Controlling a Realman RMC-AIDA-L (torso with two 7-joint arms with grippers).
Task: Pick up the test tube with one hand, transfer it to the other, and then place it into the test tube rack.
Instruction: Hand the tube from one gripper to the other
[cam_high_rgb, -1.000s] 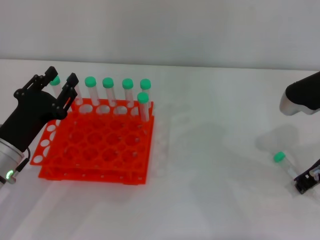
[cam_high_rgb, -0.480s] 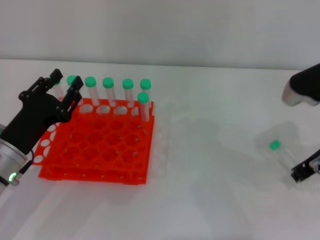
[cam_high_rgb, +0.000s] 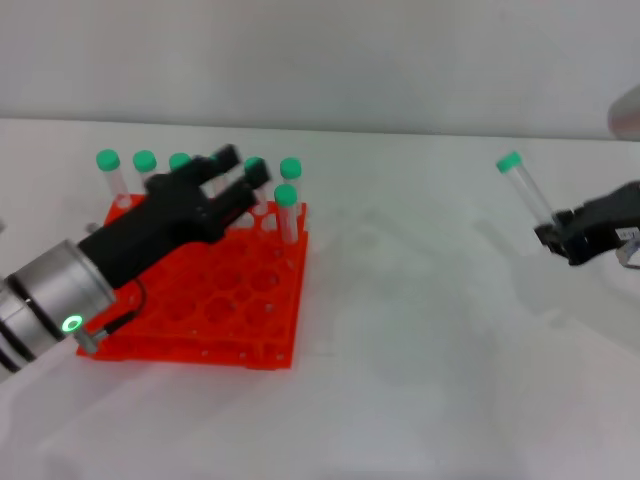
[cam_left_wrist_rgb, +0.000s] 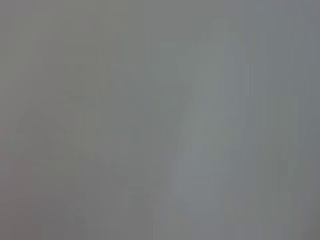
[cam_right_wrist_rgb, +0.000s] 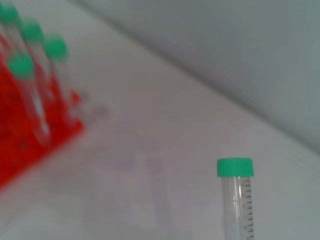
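My right gripper (cam_high_rgb: 556, 233) is shut on the lower end of the test tube (cam_high_rgb: 528, 195) and holds it above the table at the far right. The tube is tilted, with its green cap up and towards the left. The tube also shows upright in the right wrist view (cam_right_wrist_rgb: 237, 200). The orange-red rack (cam_high_rgb: 232, 300) stands on the left, also in the right wrist view (cam_right_wrist_rgb: 20, 140). My left gripper (cam_high_rgb: 243, 167), black on a silver wrist with a green light, reaches over the rack's back rows with fingers apart and empty. The left wrist view shows only blank grey.
Several other green-capped tubes (cam_high_rgb: 287, 208) stand in the rack's back row; two (cam_high_rgb: 110, 172) stand at its far right corner. White table (cam_high_rgb: 420, 330) lies between the rack and my right gripper, with a pale wall behind.
My right gripper has lifted the tube off the table and raised it, cap up. My left gripper has swung from the rack's left side to over its back rows.
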